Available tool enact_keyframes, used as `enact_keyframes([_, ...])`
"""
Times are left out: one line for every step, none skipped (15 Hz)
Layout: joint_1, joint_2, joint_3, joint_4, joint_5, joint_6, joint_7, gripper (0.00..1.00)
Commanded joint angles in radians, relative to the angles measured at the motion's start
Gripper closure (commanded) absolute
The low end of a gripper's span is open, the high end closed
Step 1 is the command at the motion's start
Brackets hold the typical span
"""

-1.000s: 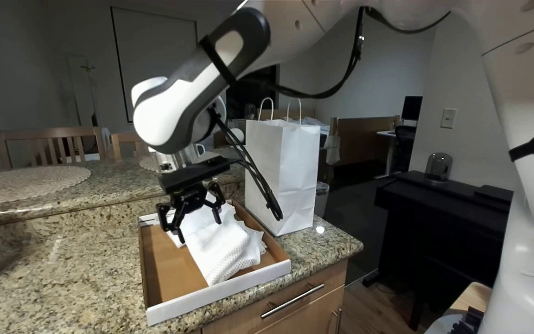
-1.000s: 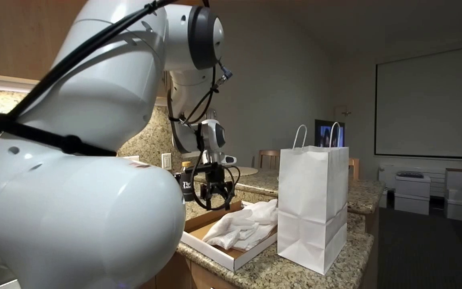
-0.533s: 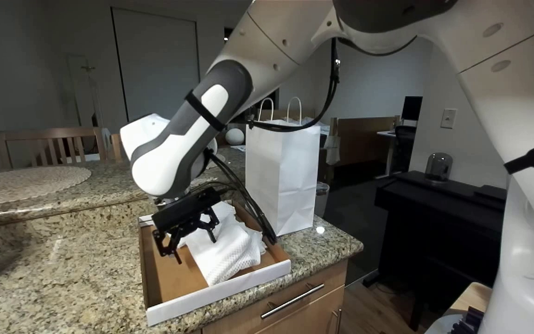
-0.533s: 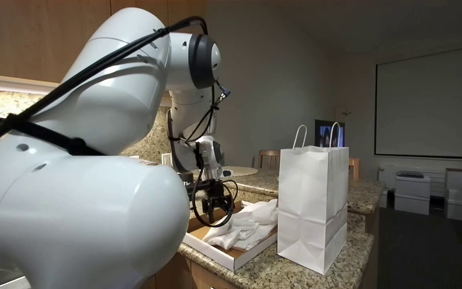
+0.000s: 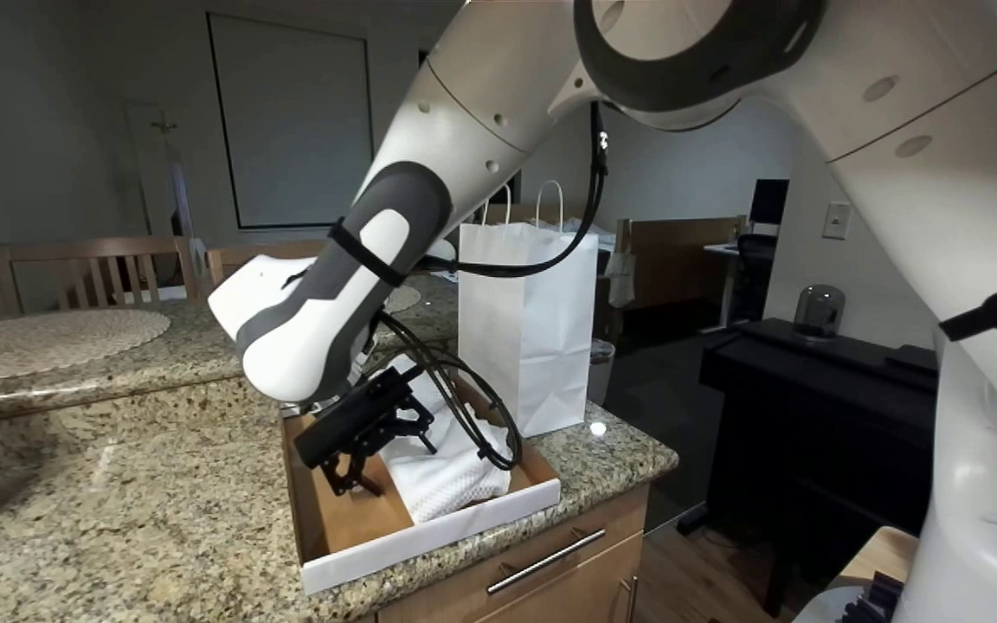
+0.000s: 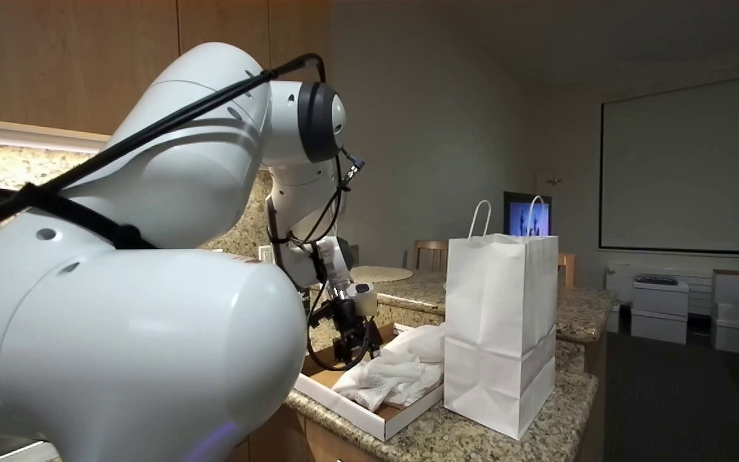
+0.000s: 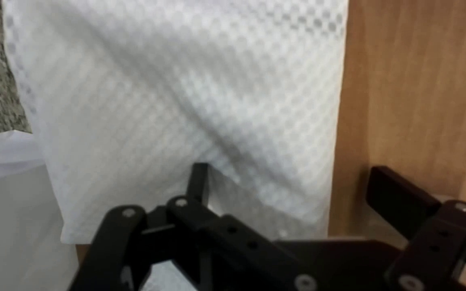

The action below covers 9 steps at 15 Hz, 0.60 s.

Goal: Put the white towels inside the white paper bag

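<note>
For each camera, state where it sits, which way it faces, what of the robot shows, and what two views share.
In an exterior view: beside the arm, looking down over the tray, wooden chairs behind; arm and gripper show.
In an exterior view: close by a white arm segment, looking past it to the white paper bag; gripper shows beyond.
In the wrist view: mounted by the gripper, facing down at the white towels; its fingers show low in frame.
Both exterior views share tray, towels, bag and gripper.
</note>
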<state>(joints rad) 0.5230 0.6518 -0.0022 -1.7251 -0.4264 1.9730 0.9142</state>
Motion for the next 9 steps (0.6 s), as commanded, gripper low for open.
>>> enact_keyframes([-0.022,-0.02,0.014,0.007,-0.001,-0.053,0.017,0.0])
enact_keyframes([-0.025,-0.029,0.016,0.004,0.0,-0.058,0.016,0.0])
enact_keyframes([-0.028,-0.056,0.019,-0.016,0.001,-0.055,0.016,0.0])
enact_keyframes([-0.032,-0.069,0.021,-0.025,0.002,-0.052,0.015,0.0])
enact_keyframes([-0.034,-0.078,0.018,-0.028,0.0,-0.053,0.021,0.0])
enact_keyframes([-0.041,-0.078,0.019,-0.023,0.005,-0.062,0.015,0.0])
enact_keyframes([-0.049,-0.064,0.016,-0.012,0.007,-0.076,0.012,0.0])
enact_keyframes([-0.055,-0.056,0.014,-0.007,0.007,-0.086,0.011,0.0])
enact_keyframes([-0.066,-0.046,0.015,-0.004,0.01,-0.09,0.004,0.0])
